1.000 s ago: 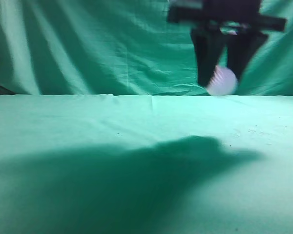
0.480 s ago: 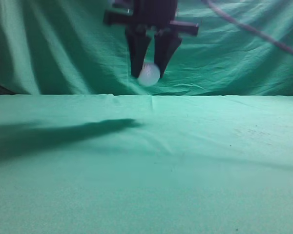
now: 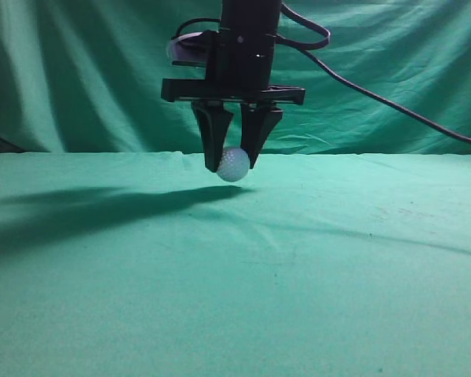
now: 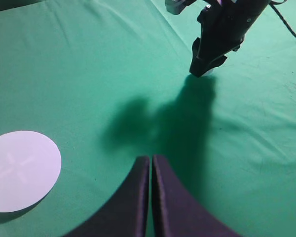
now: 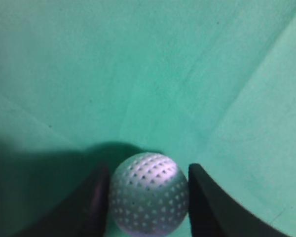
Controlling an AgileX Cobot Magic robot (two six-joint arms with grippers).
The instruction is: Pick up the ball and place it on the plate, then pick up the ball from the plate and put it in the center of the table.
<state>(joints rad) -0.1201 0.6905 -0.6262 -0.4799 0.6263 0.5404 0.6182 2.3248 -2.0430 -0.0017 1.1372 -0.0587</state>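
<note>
The white dimpled golf ball (image 3: 234, 164) sits between the black fingers of my right gripper (image 3: 235, 159), low over the middle of the light green table (image 3: 345, 267). In the right wrist view the ball (image 5: 149, 193) fills the space between the two fingers of that gripper (image 5: 149, 207), with its shadow on the cloth just behind it. The left wrist view shows the right arm from afar, with a sliver of the ball (image 4: 207, 72) at its tip. The white round plate (image 4: 20, 170) lies flat at the left. My left gripper (image 4: 151, 163) is shut and empty, above the cloth.
A darker green draped backdrop (image 3: 78, 78) hangs behind the table. A black cable (image 3: 377, 98) trails from the right arm off to the right. The arm's shadow lies across the left of the table (image 3: 86, 208).
My right gripper has carried the ball from the upper right leftwards to the middle and down close to the table. The ball has stayed between its fingers.
</note>
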